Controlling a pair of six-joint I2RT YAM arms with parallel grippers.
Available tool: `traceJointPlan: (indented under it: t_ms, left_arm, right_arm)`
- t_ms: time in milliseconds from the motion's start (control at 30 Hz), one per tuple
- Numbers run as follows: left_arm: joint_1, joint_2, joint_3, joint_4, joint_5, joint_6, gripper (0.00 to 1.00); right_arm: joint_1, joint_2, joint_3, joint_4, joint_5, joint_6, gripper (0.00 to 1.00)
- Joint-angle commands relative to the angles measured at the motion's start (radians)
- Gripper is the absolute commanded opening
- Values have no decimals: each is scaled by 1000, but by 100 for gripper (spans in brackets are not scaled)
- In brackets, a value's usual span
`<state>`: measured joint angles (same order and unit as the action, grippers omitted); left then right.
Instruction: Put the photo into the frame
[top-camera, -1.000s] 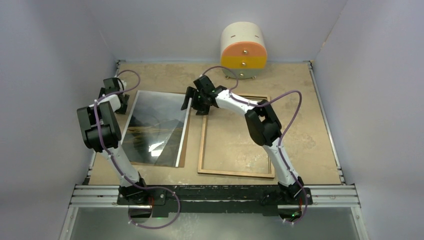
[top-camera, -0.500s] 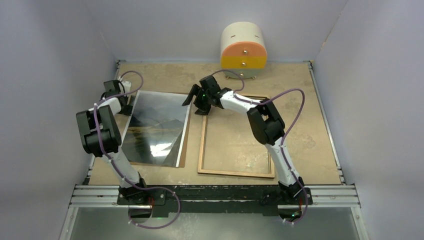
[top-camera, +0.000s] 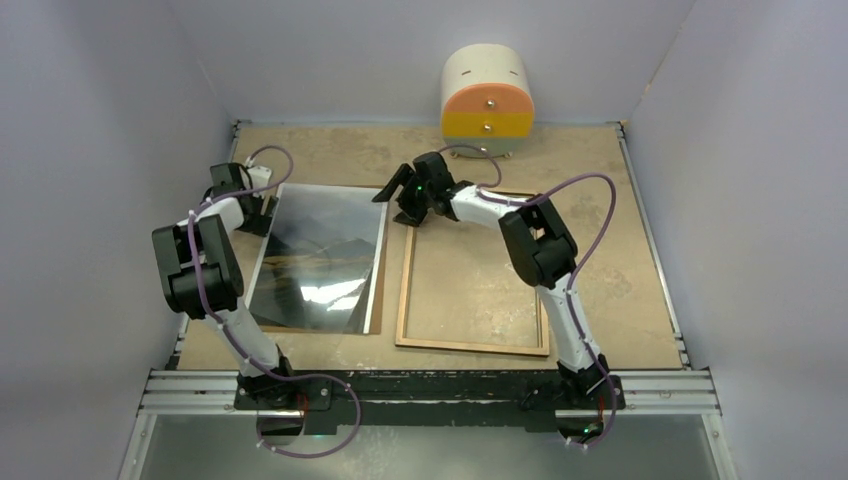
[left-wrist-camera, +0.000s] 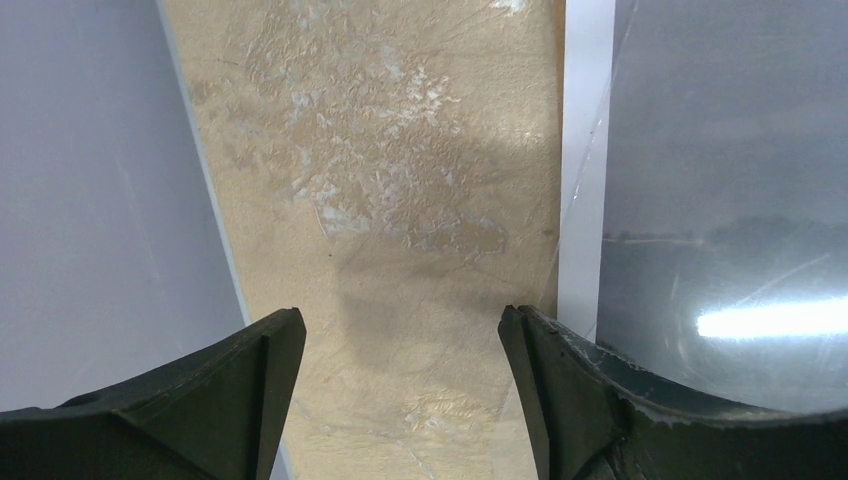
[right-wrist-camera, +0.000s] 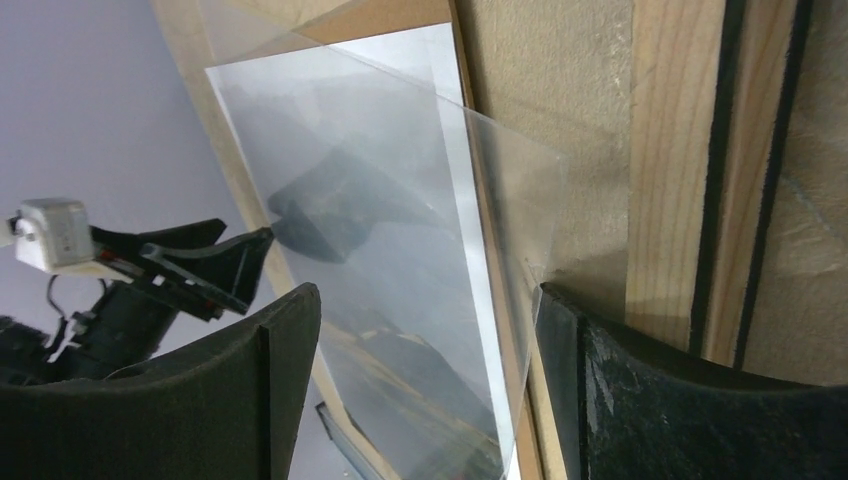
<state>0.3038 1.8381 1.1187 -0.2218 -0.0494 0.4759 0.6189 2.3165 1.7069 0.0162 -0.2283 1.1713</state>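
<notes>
Grey, shiny photo (top-camera: 320, 250) lies left of centre, beside the wooden frame (top-camera: 472, 346). I think it's thin, bendy and slippery, so I'd pinch its edge. My left fingers (left-wrist-camera: 180, 400) and right fingers (right-wrist-camera: 200, 400) gape wide, holding nothing.

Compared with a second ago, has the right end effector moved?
Yes. The right end effector has shifted slightly toward the far side, staying between the photo's far-right corner and the far-left corner of the frame.
</notes>
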Motion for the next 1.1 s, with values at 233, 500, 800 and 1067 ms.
traceJointPlan:
  t_ms: [233,500,800,1067]
  left_arm:
    - [-40,91,-97,-51,-10,85,77]
    - [-48,102,-108,-50,-13,94,75]
    - [-50,101,-107,-58,-17,95,74]
    - [-51,90,-102,-78,-2,93,74]
  right_arm:
    - [8,-89,-182,399,-124,203,74]
    - [20,-176,-197,357,-103,141,70]
    - [65,-165,-46,77,-36,1,62]
    - [102,-155,-10,39,9,-52,63]
